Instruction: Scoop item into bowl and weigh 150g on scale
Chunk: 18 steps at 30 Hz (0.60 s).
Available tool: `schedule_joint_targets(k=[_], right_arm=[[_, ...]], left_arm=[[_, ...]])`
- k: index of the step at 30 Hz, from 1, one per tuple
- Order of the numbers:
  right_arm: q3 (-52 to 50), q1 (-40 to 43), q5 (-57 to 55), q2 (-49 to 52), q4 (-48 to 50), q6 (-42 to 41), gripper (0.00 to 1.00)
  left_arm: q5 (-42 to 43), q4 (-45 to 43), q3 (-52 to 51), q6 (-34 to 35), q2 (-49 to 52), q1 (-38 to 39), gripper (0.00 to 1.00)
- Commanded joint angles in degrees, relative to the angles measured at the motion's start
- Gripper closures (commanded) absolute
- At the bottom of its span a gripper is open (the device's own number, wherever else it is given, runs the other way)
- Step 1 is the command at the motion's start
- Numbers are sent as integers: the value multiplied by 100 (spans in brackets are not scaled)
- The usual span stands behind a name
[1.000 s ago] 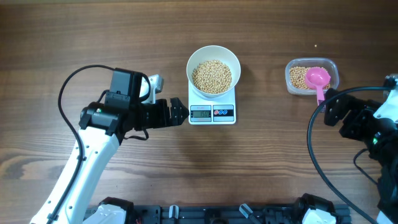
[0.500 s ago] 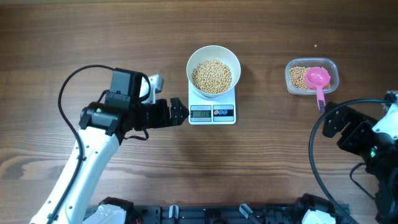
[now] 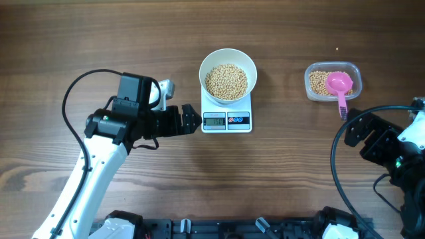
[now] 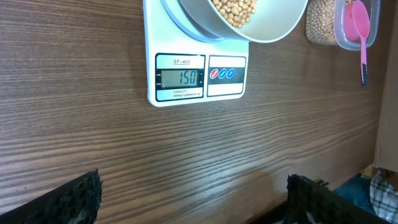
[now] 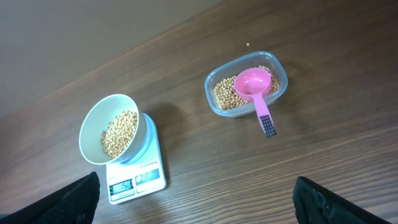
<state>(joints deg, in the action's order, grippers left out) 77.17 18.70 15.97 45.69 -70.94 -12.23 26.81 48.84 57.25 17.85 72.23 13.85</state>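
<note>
Left wrist view: left gripper (image 4: pixel 196 198) spread wide, its two fingers at the lower corners of the frame with only bare worktop (image 4: pixel 93 143) between them; it holds nothing. Ahead of it sits the scale (image 4: pixel 198 93), display (image 4: pixel 180 78) reading 150. On the scale is the white bowl (image 4: pixel 273 25) with soybeans (image 4: pixel 235 9) in it. Judged: target weight reached, nothing left to add.

Right wrist view: right gripper (image 5: pixel 199 202) likewise wide open and empty, held well above the worktop. The pink scoop (image 5: pixel 256 93) lies with its head in the clear bean container (image 5: pixel 283 84), handle hanging out over the near rim.

Overhead: left gripper (image 3: pixel 189 119) is just beside the scale's left edge, apart from it as far as I can tell. Right gripper (image 3: pixel 352 126) and its cable loop are near the tip of the scoop handle.

Risks:
- Any forward or sideways drift of the left arm would nudge the scale, shifting the bowl and upsetting the 150 reading.
- A touch on the bowl rim would load the scale falsely or tip beans out.
- The right arm or its cable snagging the handle could flip the scoop, scatter beans or drag the container.
- One more scoop would overshoot.
</note>
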Motion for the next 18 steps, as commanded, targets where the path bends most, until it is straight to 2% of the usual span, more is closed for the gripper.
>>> schedule_joint_targets(k=[1,4,8,11,14,18], right_arm=[[15,-4,-131,7,125,299,0],[-186,-81,-162,-37,595,597,0],[-909,-632,-625,-444,1613,1268,0],[-2100,-1038,-1217,-1137,2863,1484,0],[-3178,-1128,-1211,-1797,3895,1895,0],[-4636,-1137,-1209,-2782,5178,1967,0]], left_arm=[[-55,-15,4,-111,33,-24,0],[-55,-13,4,-114,33,-20,0],[-55,-13,4,-111,33,-20,0],[-55,-15,4,-114,33,-20,0],[-55,-13,4,-111,33,-20,0],[-55,-15,4,-111,33,-20,0]])
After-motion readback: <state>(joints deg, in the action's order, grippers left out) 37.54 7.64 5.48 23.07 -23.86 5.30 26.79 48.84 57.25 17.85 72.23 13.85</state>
